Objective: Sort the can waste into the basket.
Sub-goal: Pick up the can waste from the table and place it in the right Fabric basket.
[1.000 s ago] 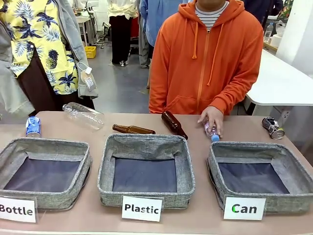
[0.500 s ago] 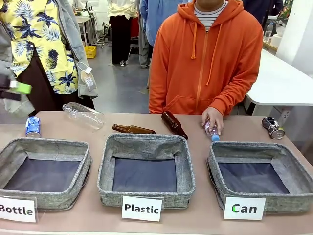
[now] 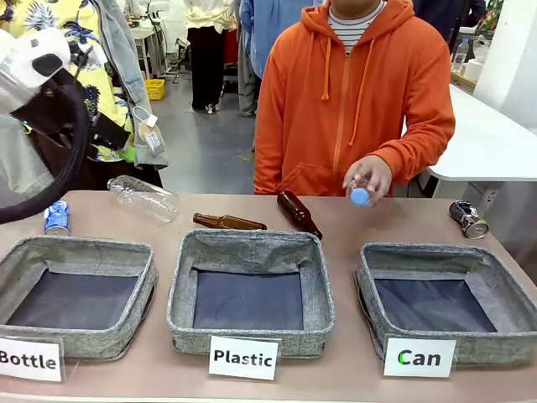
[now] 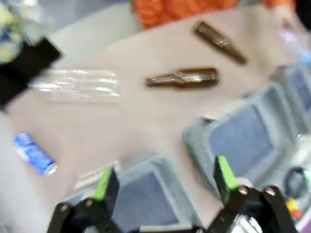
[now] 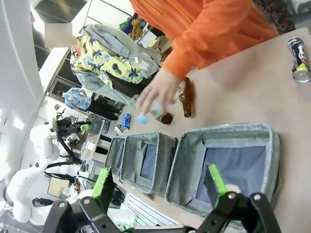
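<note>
A blue can (image 3: 57, 217) lies at the table's far left, behind the "Bottle" basket. A dented silver-and-black can (image 3: 468, 219) lies at the far right. The grey "Can" basket (image 3: 367, 290) stands front right with nothing in it. My left arm (image 3: 33, 63) hangs high at the upper left. My left gripper (image 4: 164, 177) is open above the left baskets, with the blue can (image 4: 34, 154) below to its left. My right gripper (image 5: 159, 180) is open and holds nothing off to the side of the Can basket (image 5: 223, 130), and the silver-and-black can (image 5: 300, 60) lies beyond it.
A person in an orange hoodie holds a small blue-capped plastic bottle (image 3: 361, 195) above the table. Two brown glass bottles (image 3: 228, 222) (image 3: 298, 212) and a clear plastic bottle (image 3: 144, 197) lie along the far side. The "Plastic" basket (image 3: 180, 290) and "Bottle" basket (image 3: 144, 290) stand in front.
My left arm has swung into the front view at the upper left. The person has lifted the small blue-capped bottle off the table.
</note>
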